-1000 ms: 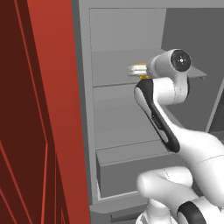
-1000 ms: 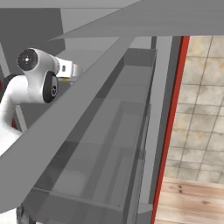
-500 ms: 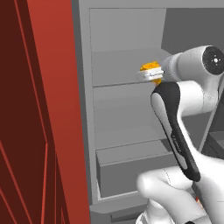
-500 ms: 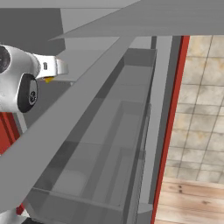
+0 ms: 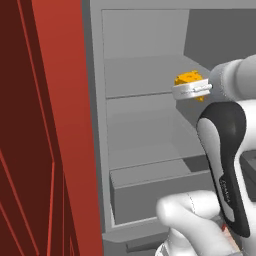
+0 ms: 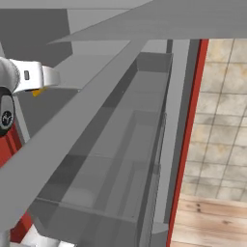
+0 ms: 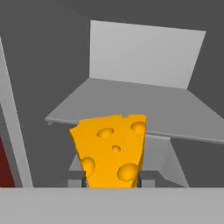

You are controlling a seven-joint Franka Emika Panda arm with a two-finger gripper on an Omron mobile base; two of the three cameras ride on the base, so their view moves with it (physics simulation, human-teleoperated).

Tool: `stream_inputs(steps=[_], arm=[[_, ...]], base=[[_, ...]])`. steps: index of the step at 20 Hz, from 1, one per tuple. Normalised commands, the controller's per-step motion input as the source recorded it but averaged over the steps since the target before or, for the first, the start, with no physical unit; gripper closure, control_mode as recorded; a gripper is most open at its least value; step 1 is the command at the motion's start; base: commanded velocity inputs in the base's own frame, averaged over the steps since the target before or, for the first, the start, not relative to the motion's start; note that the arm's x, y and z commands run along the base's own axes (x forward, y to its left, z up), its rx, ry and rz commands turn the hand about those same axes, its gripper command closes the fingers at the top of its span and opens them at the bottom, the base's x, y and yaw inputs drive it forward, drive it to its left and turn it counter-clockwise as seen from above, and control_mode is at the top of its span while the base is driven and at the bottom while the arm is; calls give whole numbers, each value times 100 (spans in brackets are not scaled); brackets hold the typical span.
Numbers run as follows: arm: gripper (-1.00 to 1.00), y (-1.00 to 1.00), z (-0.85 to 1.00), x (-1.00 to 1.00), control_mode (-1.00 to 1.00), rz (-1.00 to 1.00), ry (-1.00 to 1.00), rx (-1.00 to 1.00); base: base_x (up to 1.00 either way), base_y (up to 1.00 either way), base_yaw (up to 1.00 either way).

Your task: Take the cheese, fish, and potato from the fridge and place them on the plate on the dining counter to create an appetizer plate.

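The cheese, an orange-yellow wedge with holes, stands upright between my two dark fingertips, and my gripper is shut on it. In the left base view the cheese hangs in the air in front of the open fridge, level with its upper shelf, held by the gripper at the end of my white arm. From the right base view the gripper is at the left edge, with a sliver of the cheese under it. The fish, potato, plate and dining counter are out of view.
Grey shelves and a lower drawer sit inside the fridge. A red panel flanks it on the left. The open fridge door with its bins slants across the right base view, with tiled floor beyond.
The arm has drawn back from the shelf, moving right in the left base view and left in the right base view. The cheese has come along in the gripper.
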Motion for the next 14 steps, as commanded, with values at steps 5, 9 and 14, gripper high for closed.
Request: stream_inputs(steps=[5, 9, 14], arm=[[100, 0, 0, 0, 100, 0, 0, 0], [100, 0, 0, 0, 100, 0, 0, 0], [100, 0, 0, 0, 100, 0, 0, 0]], base=[[-64, -7, 0], [-45, -23, 0], [-59, -25, 0]])
